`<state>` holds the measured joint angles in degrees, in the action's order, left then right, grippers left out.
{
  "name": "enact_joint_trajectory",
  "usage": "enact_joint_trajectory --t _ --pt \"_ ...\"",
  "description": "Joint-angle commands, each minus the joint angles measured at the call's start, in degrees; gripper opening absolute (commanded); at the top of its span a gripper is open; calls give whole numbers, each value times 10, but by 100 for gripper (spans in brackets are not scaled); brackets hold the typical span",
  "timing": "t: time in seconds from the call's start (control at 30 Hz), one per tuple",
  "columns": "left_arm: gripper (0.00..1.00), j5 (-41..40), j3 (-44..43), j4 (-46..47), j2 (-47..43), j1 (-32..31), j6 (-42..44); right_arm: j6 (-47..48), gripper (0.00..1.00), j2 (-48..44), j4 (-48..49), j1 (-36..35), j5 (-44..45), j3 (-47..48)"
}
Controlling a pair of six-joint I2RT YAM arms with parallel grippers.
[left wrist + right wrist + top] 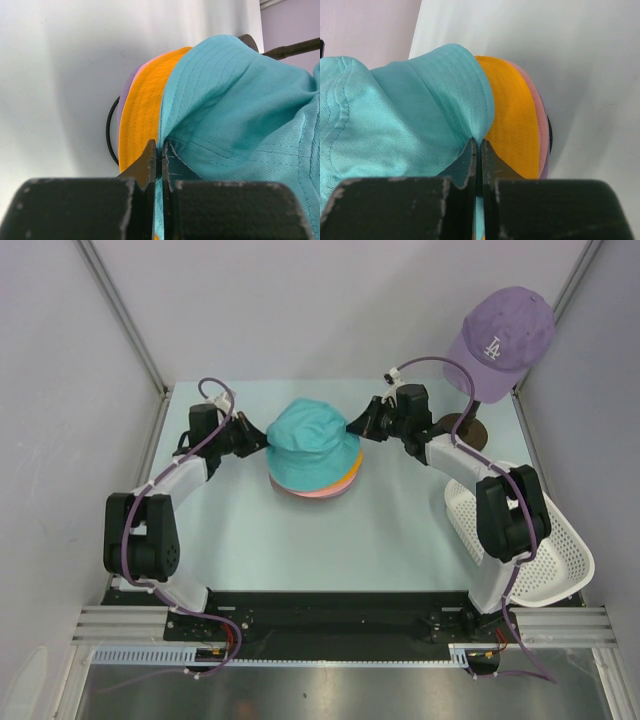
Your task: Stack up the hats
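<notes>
Near right: one white plastic basket (545,560), oval, with perforated walls, resting on the pale table (390,530). Centre of table: one stack of four soft fabric bucket hats with round crowns and short stitched brims. Top of stack: teal hat (312,438), twill weave, crown creased. Beneath it, brims only showing: orange hat (140,115) in a finely dotted weave, then pink hat (322,495), then lavender hat (125,94) lowest, seen as a thin sliver. Left gripper (159,152): two black fingers pressed together, pinching the teal brim on the stack's left side. Right gripper (477,150): fingers likewise pressed together, pinching the teal brim on the stack's right side. Far right: one purple baseball cap (502,332), white embroidered "LA" on the front, perched on a dark stand (468,428) with a round base.
</notes>
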<state>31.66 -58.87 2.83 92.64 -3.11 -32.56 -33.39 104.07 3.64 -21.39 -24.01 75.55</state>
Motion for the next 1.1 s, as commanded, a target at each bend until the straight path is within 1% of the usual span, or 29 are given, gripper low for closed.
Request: enact_joint_trajectory --t 0.0,0.1,0.17,0.3,0.4,0.43,0.5,0.53,0.6,0.63,0.67,0.7,0.73,0.77,0.8,0.83,0.87,0.9,0.93,0.97,1.0,1.07 --pt "0 -71 12 -52 25 9 11 24 0 28 -169 15 108 -44" --pt "0 -73 -12 -46 42 9 6 24 0 27 -183 9 129 -44" --pt "0 -74 -46 -56 63 6 7 23 0 23 -185 3 135 -53" --pt "0 -93 -105 -67 94 -19 21 18 0 -4 -191 -17 157 -72" --pt "0 -94 -142 -64 115 -24 7 14 0 -31 -198 -31 169 -88" --pt "7 -94 -155 -65 117 -23 -4 10 0 -38 -198 -34 170 -94" --pt "25 -105 -171 -84 112 -19 -5 6 0 -54 -194 -45 172 -108" --pt "41 -108 -185 -92 103 -15 -2 4 0 -66 -193 -51 172 -113" --pt "56 -124 -193 -118 86 5 -2 2 0 -75 -187 -64 179 -122" --pt "66 -130 -194 -129 65 15 -8 0 0 -77 -184 -67 180 -124" --pt "69 -134 -190 -140 53 26 -12 -4 0 -76 -181 -70 180 -124" --pt "70 -137 -175 -154 39 54 -15 -5 0 -75 -179 -74 180 -122" --pt "72 -138 -165 -159 6 64 -15 -8 0 -68 -180 -76 179 -119" --pt "72 -137 -151 -161 -12 72 -16 -7 0 -66 -180 -80 177 -117" --pt "72 -134 -118 -152 -31 79 -16 -8 0 -64 -179 -81 177 -114" --pt "72 -115 -101 -144 -67 79 -17 -9 0 -65 -178 -88 178 -114" --pt "71 -96 -78 -129 -84 79 -25 -10 0 -63 -176 -90 178 -113" --pt "70 -76 -30 -84 -99 74 -56 -13 0 -63 -174 -92 179 -113" --pt "68 -34 -5 -58 -122 70 -73 -14 0 -62 -171 -97 179 -112" --pt "67 -21 18 -31 -131 67 -89 -17 0 -62 -171 -99 180 -112" --pt "67 -13 55 15 -143 58 -112 -19 0 -62 -170 -101 180 -112" --pt "65 7 80 44 -148 49 -125 -20 0 -64 -168 -105 181 -113"
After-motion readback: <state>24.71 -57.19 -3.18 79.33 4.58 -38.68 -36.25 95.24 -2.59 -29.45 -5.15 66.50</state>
